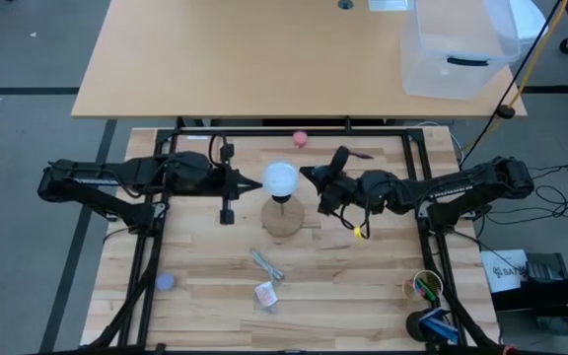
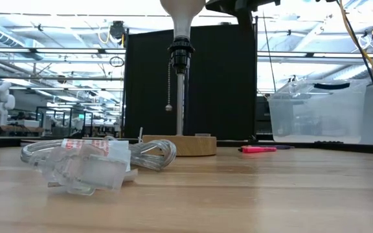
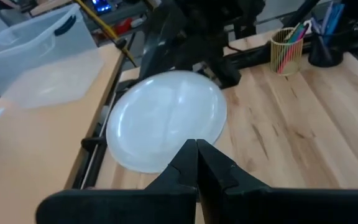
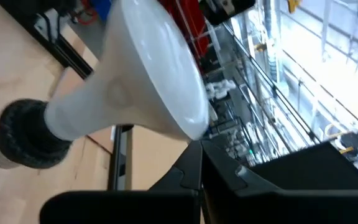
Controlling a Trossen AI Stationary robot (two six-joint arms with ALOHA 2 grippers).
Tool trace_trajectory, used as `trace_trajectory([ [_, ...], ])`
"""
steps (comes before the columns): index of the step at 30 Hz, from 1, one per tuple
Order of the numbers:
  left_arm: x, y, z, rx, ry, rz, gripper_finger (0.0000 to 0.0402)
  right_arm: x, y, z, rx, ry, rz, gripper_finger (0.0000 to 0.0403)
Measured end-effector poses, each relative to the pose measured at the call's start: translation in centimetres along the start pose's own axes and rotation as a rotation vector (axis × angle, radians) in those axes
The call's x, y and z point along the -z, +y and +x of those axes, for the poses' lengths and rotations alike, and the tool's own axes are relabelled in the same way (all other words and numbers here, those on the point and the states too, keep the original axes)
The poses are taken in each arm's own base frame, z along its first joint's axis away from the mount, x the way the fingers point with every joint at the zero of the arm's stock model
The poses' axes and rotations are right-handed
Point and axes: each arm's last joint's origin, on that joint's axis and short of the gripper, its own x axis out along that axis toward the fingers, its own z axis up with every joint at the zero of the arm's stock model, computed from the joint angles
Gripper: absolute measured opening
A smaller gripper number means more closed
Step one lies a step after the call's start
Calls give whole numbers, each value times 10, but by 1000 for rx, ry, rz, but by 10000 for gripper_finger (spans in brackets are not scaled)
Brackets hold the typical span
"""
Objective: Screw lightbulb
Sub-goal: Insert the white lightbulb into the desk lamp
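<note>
The white lightbulb stands upright with its base in the black socket of a post on a round wooden disc at the table's middle. A pull chain hangs beside the post. My left gripper is shut, its tips at the globe's left side. My right gripper is shut too, with its tips at the globe's right side. The right wrist view shows the bulb's neck sitting in the socket. My left gripper lies with its shut fingertips against the globe's left side, coming nearly level from the table's left and tipped a little down. My right gripper has its shut fingertips at the globe's widest part, level from the table's right; whether they touch I cannot tell.
A pink ball lies at the far edge and a blue ball near left. A bagged cable and a packet lie near the front. A pen cup stands near right, and a clear bin sits on the far desk.
</note>
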Motion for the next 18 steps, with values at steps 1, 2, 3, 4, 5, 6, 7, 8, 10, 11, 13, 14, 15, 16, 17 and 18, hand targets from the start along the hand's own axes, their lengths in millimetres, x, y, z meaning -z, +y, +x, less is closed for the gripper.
trace_trajectory([
  [1, 1, 0, 0, 1, 10, 1, 0, -1, 1, 0, -7, -14, 0, 0],
  [2, 2, 0, 1, 2, 22, 2, 0, -2, 1, -1, -12, -24, 0, 0],
  [3, 3, 1, 2, 0, 31, 1, 0, -3, 1, -1, -13, -28, 0, 0],
  [4, 4, 2, 4, -3, 36, -1, 0, -4, 2, -2, -15, -31, 0, 0],
  [5, 5, 2, 5, -5, 44, -3, 0, -4, 2, -2, -16, -30, 0, 0],
  [6, 5, 3, 7, -8, 51, -4, 0, -5, 3, -3, -18, -31, -1, 0],
  [7, 6, 5, 9, -13, 58, -6, 0, -6, 3, -3, -18, -33, 0, 0],
  [8, 7, 6, 11, -18, 64, -8, 0, -6, 3, -4, -17, -27, -1, 0],
  [10, 9, 9, 16, -29, 80, -14, 0, -8, 4, -5, -21, -29, -2, 0],
  [11, 10, 11, 16, -35, 84, -16, 0, -9, 5, -6, -24, -32, -1, 0],
  [13, 12, 15, 16, -57, 95, -23, 0, -12, 7, -7, -35, -46, 10, 0],
  [14, 12, 18, 17, -72, 99, -26, 0, -13, 8, -8, -43, -57, 16, 0],
  [15, 13, 20, 17, -89, 102, -31, 0, -15, 9, -9, -50, -68, 21, 0],
  [16, 14, 23, 18, -108, 105, -37, 0, -16, 10, -10, -60, -76, 24, 0],
  [17, 16, 26, 19, -124, 123, -42, 0, -18, 12, -12, -75, -78, 26, 0],
  [18, 20, 28, 20, -131, 149, -46, 0, -19, 14, -13, -88, -80, 27, 0],
])
